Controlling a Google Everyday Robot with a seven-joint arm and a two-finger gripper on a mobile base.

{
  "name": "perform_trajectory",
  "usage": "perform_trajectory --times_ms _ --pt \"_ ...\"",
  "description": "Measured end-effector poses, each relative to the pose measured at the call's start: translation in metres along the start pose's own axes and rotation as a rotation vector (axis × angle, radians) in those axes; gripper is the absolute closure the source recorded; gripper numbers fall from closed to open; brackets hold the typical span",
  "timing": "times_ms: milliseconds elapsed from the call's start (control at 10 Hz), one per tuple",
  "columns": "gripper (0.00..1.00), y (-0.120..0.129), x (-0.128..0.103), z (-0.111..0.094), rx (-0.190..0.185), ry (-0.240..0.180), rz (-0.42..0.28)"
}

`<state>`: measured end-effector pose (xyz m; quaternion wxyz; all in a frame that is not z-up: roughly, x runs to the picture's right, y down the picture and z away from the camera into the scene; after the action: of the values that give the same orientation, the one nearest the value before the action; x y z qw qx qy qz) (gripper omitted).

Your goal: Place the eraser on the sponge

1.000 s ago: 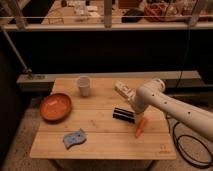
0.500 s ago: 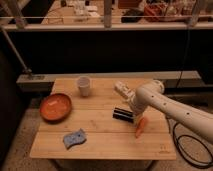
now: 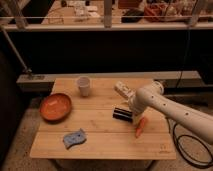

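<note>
Wooden table [image 3: 110,144] fills the lower middle of the view. Nearest its front edge, toward the left, lies the light-blue sponge [image 3: 74,138], flat on the boards with nothing on it. Farther back and to the right sits an orange carrot [image 3: 141,126]. Just beyond it is the eraser [image 3: 121,114], a black striped block lying flat on the wood, well apart from the sponge. My gripper [image 3: 132,115] hangs right at the eraser's right end, its 2 fingers spread apart; whether they touch the block I cannot tell.

I judge the eraser light and stiff, so it should not bend or crush. I would pinch it across its short width near the middle, so that it rides level and the carrot close by is not nudged. The sponge looks soft and light, likely to give or slide under a hard set-down.

Left of the eraser is an orange bowl [image 3: 55,106], then a white bottle [image 3: 122,90] and a cup [image 3: 83,85] toward the far edge.
</note>
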<state>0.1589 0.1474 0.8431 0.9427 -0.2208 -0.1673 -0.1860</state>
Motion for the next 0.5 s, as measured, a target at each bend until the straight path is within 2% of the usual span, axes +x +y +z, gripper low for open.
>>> perform_trajectory --times_ms 500 --pt "0.20 0.0070 0.0046 0.0099 0.001 -0.023 0.001"
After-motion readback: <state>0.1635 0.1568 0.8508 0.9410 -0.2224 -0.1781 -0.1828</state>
